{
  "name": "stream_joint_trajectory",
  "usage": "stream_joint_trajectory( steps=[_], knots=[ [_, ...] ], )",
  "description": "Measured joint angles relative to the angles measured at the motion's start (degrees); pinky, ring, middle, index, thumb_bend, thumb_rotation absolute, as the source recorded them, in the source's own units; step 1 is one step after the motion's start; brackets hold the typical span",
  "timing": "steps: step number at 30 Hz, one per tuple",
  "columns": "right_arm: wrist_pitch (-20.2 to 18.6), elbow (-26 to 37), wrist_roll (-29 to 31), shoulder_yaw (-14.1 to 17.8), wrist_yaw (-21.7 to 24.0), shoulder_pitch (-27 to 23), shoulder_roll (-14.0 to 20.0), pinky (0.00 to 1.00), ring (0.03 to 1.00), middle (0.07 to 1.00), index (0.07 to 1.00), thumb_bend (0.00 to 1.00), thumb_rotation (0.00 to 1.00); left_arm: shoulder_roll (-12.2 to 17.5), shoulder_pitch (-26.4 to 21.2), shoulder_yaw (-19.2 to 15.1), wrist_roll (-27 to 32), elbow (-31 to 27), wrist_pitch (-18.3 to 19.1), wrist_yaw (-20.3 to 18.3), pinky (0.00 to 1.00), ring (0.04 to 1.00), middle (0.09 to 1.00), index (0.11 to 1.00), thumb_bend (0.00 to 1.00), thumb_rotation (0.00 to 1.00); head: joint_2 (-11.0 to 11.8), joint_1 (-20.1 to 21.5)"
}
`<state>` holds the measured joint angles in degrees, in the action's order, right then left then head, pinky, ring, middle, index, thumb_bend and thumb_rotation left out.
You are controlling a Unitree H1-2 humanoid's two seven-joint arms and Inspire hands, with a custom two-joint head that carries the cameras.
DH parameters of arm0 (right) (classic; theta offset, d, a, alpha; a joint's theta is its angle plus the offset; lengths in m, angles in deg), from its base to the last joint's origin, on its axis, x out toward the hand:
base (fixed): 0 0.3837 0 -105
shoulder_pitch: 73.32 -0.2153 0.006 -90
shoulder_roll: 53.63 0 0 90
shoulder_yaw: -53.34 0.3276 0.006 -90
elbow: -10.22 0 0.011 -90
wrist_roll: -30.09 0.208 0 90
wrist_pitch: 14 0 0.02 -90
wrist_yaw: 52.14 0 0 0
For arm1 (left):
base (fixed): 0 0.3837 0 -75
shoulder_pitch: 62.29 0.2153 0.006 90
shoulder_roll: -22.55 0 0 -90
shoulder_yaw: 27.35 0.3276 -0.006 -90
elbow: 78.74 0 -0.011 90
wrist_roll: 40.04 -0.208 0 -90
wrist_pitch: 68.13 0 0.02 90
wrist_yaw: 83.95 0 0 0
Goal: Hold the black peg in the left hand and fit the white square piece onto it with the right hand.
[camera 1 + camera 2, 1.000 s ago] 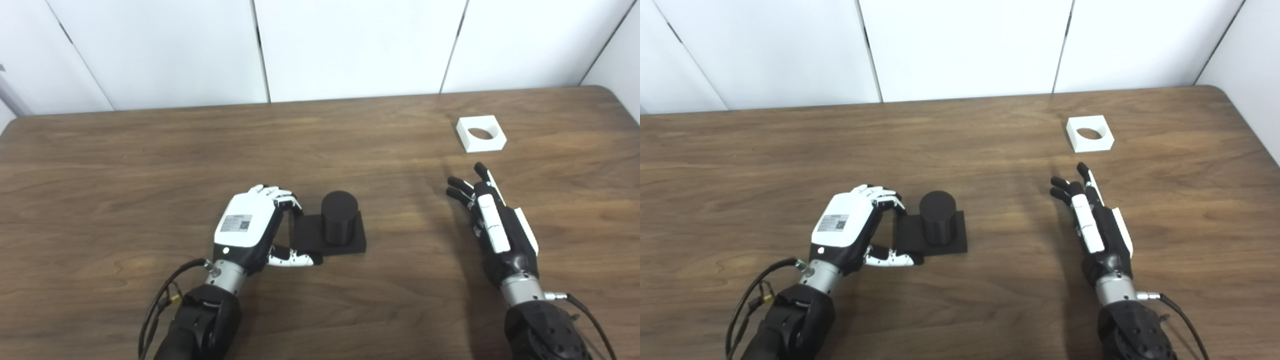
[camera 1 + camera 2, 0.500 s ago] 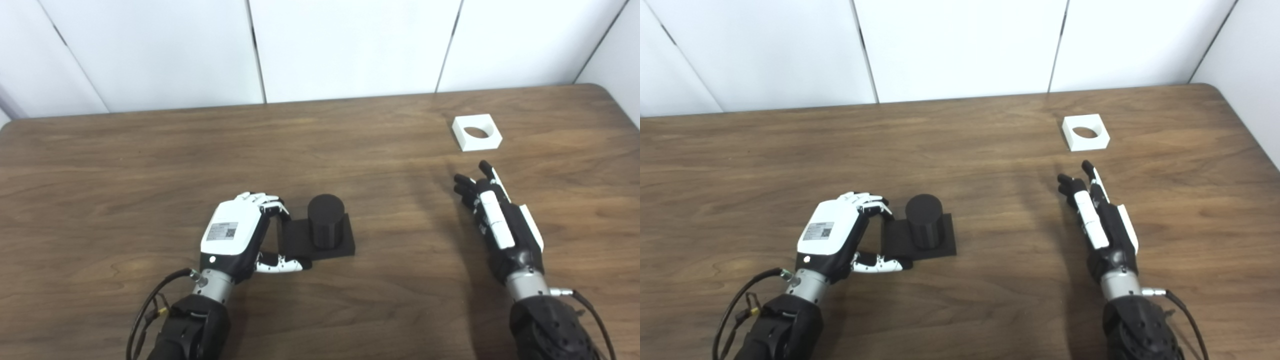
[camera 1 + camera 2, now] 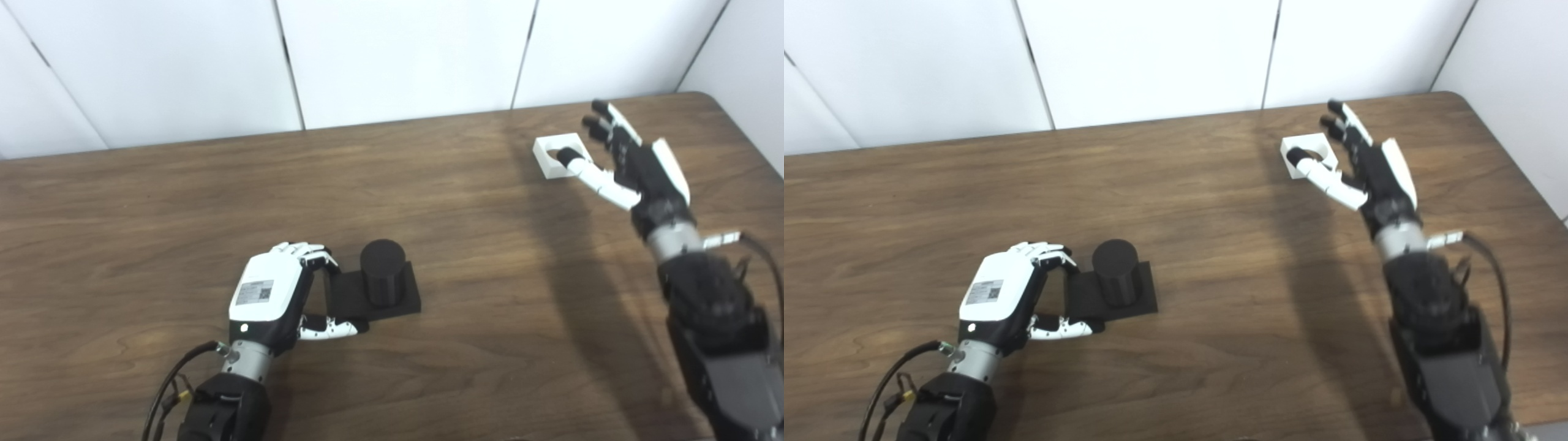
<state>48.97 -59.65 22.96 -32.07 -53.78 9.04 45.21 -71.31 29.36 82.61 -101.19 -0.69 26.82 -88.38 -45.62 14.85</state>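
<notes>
One black peg (image 3: 382,271), one white square piece (image 3: 556,156)

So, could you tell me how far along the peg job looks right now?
Early. The left hand has its fingers around the base edge of the black peg, which sits on the table. The right hand is open over the white square piece, not gripping it. Grasping, carrying and fitting remain.

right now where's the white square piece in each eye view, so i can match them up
Left eye view: white square piece lies upper right on the table, the right hand's thumb over its near edge.
Right eye view: same piece, upper right but further left in the picture.
Shared landmark: the black peg, lower centre, at the left hand.
</notes>
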Motion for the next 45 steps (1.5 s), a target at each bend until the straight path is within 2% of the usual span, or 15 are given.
stream_joint_trajectory(
  steps=[2,3,8,12,13,16,19,27,30,34,45],
  knots=[
    [-0.3,-0.8,-2.8,-1.3,1.7,-1.7,1.8,0.92,0.913,0.904,0.927,0.70,0.46,0.0,0.0,0.2,0.0,0.0,0.1,0.3,0.87,0.812,0.765,0.486,0.52,0.05,0.8,2.1],
    [-0.3,-1.2,-3.6,-1.7,2.7,-2.6,2.6,0.91,0.912,0.901,0.923,0.75,0.48,0.0,0.0,0.2,0.0,0.0,0.1,0.4,0.87,0.809,0.763,0.486,0.52,0.05,1.2,3.1],
    [-0.2,-5.8,-9.2,-4.3,6.7,-7.4,7.4,0.86,0.908,0.916,0.926,0.82,0.48,0.1,0.4,0.4,0.0,0.3,0.0,1.9,0.86,0.807,0.762,0.486,0.52,0.05,2.6,5.4],
    [-0.2,-9.7,-13.9,-8.4,10.2,-10.7,11.0,0.84,0.945,0.945,0.934,0.89,0.38,0.4,0.6,0.3,0.2,0.3,-0.2,2.4,0.84,0.800,0.759,0.486,0.52,0.05,4.4,8.3],
    [-0.2,-11.0,-15.1,-9.7,11.3,-11.7,12.0,0.84,0.952,0.946,0.931,0.91,0.36,0.4,0.7,0.3,0.2,0.4,-0.3,2.5,0.84,0.798,0.758,0.486,0.52,0.05,5.5,9.0],
    [0.0,-14.6,-18.2,-12.8,13.9,-15.0,13.8,0.91,0.990,0.970,0.934,0.96,0.34,0.5,0.9,0.4,0.3,0.6,-0.6,3.3,0.83,0.791,0.753,0.486,0.52,0.05,6.9,10.1],
    [0.0,-17.2,-21.3,-16.0,18.4,-18.3,15.6,0.99,0.999,0.997,0.946,0.99,0.32,0.6,1.1,0.5,0.5,0.9,-1.0,4.0,0.82,0.788,0.747,0.486,0.52,0.05,7.5,10.9],
    [0.3,-24.1,-28.2,-22.2,26.4,-24.7,17.3,1.00,1.000,1.000,0.944,1.00,0.35,0.8,1.2,0.3,2.6,1.9,-1.4,5.2,0.84,0.800,0.746,0.486,0.52,0.05,9.9,15.0],
    [0.3,-26.4,-30.1,-23.7,28.5,-26.4,17.3,1.00,1.000,1.000,0.943,1.00,0.35,1.0,1.2,0.4,3.1,2.5,-2.0,6.4,0.84,0.797,0.744,0.486,0.52,0.05,10.1,15.0],
    [0.8,-29.6,-32.4,-25.4,29.8,-28.2,17.2,1.00,1.000,0.993,0.938,1.00,0.36,1.1,1.1,0.5,3.7,3.4,-2.9,7.7,0.86,0.805,0.748,0.486,0.52,0.05,11.4,14.8],
    [0.6,-35.0,-35.3,-26.7,32.2,-29.7,17.2,1.00,1.000,0.989,0.932,1.00,0.34,1.1,1.1,1.3,3.8,4.8,-3.2,10.3,0.86,0.808,0.752,0.486,0.52,0.05,13.4,12.3]
  ],
)
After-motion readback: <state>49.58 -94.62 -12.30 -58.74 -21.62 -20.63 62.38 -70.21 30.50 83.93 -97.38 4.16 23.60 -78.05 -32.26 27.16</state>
